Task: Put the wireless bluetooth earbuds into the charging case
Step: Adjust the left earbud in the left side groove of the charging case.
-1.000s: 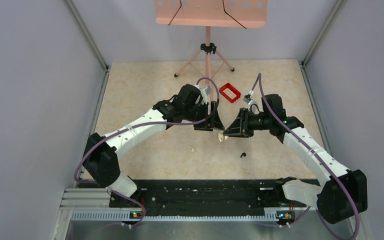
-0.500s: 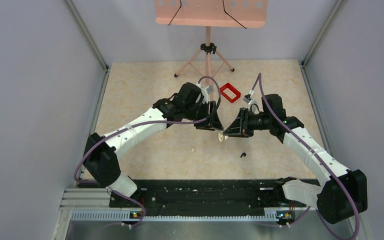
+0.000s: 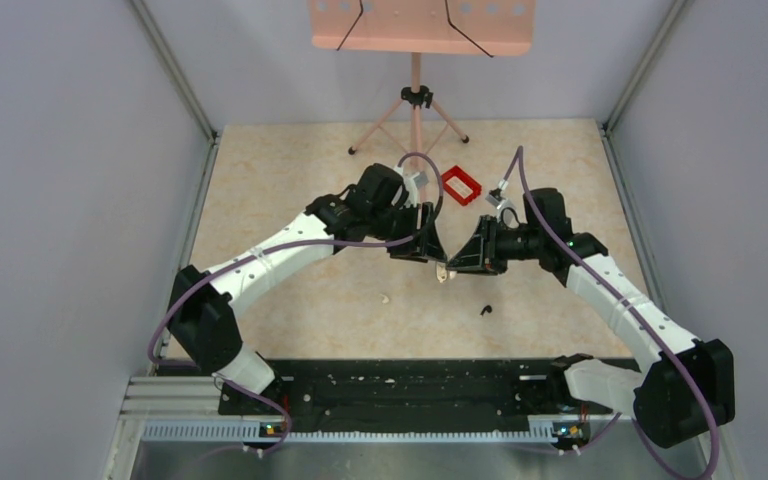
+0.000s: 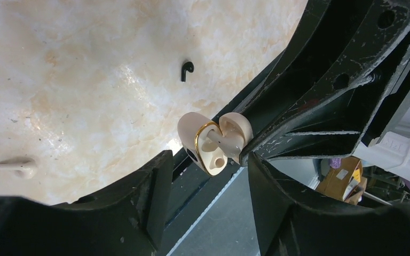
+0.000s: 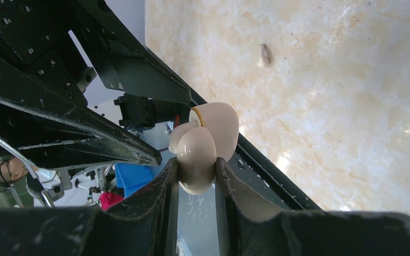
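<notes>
Two buds are lying loose on the desk (image 3: 290,200): a black earbud (image 4: 187,69) and a pale earbud (image 4: 16,165). The right gripper (image 5: 196,168) is clamping its jaws on the open charging case (image 4: 213,146), held well above the desk. A seated bud (image 4: 223,141) seems to be resting inside, beside an empty socket. The left gripper (image 4: 208,160) is hanging with jaws wide apart, gripping nothing.

Items, far to near:
- Pink perforated board (image 3: 420,25), crossed by two thin black lines, on a pink tripod stand (image 3: 416,75).
- Red rectangular tray (image 3: 466,178), just in front of the tripod's feet.
- Beige marbled tabletop (image 3: 280,180), between grey walls (image 3: 60,200).
- Black base plate (image 3: 410,385) and toothed metal rail (image 3: 360,432) along the near edge.
</notes>
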